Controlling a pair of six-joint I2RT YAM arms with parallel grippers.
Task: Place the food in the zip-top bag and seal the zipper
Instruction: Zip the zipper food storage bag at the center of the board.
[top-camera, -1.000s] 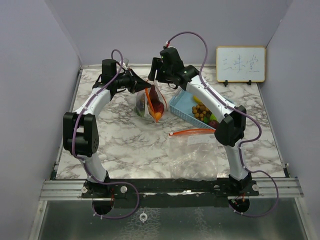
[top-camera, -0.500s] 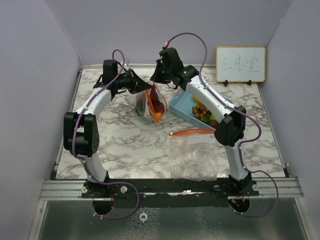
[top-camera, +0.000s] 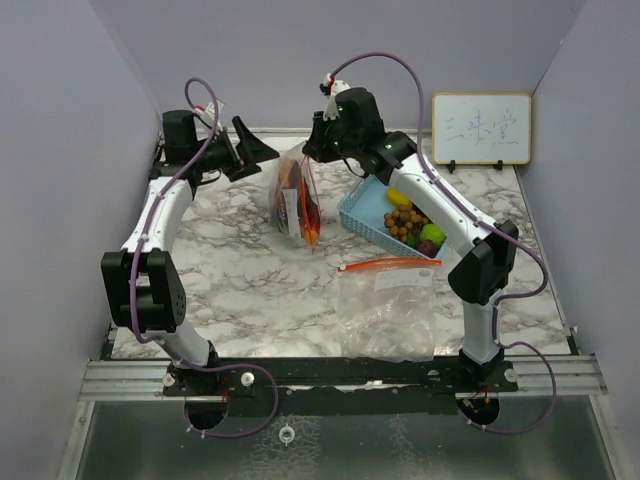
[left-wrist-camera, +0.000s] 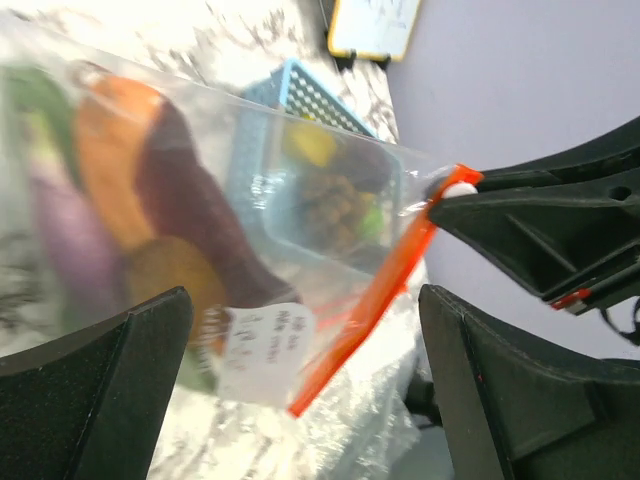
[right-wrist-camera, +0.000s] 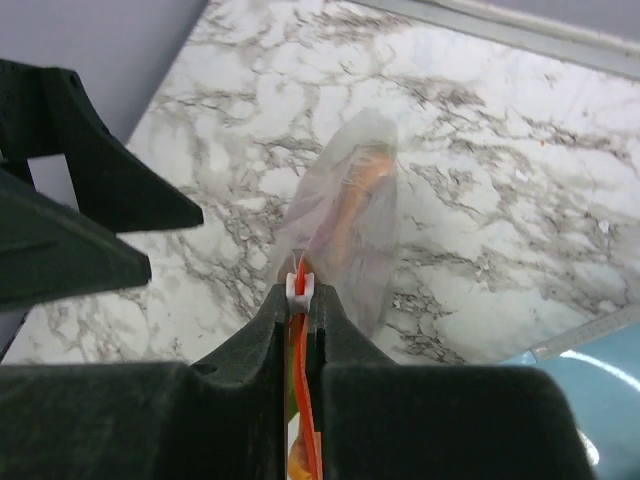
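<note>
The zip-top bag (top-camera: 294, 200) hangs from my right gripper (top-camera: 312, 150), which is shut on its orange zipper (right-wrist-camera: 304, 330) at the white slider (right-wrist-camera: 303, 281). Inside the bag lies food: an orange piece (left-wrist-camera: 105, 150), a dark purple one (left-wrist-camera: 190, 200) and a pale purple one (left-wrist-camera: 70, 250). My left gripper (top-camera: 255, 148) stands open to the left of the bag, touching nothing. In the left wrist view its fingers (left-wrist-camera: 120, 370) frame the bag (left-wrist-camera: 250, 230). More food sits in the blue basket (top-camera: 362, 212): brown grapes (top-camera: 402, 222), a yellow fruit (top-camera: 398, 198) and a lime-green one (top-camera: 432, 234).
A second zip-top bag with an orange zipper (top-camera: 385, 264) lies flat on the marble table (top-camera: 240, 280), in front of the basket, with crumpled clear plastic (top-camera: 390, 320) nearer the front edge. A small whiteboard (top-camera: 481, 128) stands at the back right. Grey walls close in both sides.
My left gripper let go of the bag, opened wide and drew back to the left. My right gripper shut on the zipper slider, and the bag now hangs from it alone.
</note>
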